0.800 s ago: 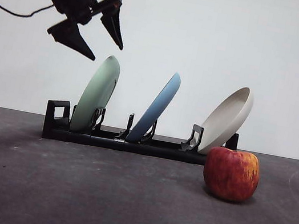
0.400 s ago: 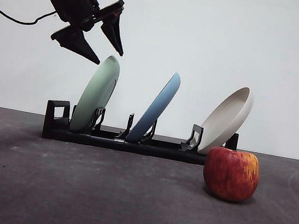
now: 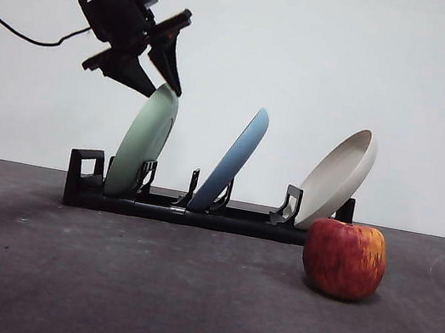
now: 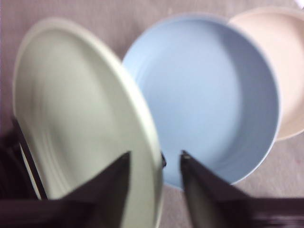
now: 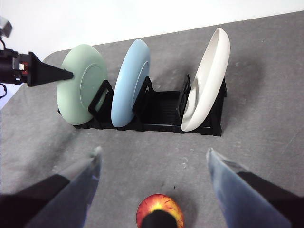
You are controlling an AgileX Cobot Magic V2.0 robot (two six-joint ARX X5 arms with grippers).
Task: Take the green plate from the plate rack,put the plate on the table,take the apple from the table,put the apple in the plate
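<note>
Green plate (image 3: 142, 142) upright in plate rack (image 3: 197, 211) at table's (image 3: 139, 298) far edge | left gripper (image 3: 153, 78) closing, jaws straddling its top rim, contact blurred | apple (image 3: 344, 259) near right end of rack | right gripper (image 5: 152, 164) spread above apple, apple partly hidden.

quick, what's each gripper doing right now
left gripper: closing, jaws astride the green plate's top rim.
right gripper: open, holding nothing, above the apple.
</note>
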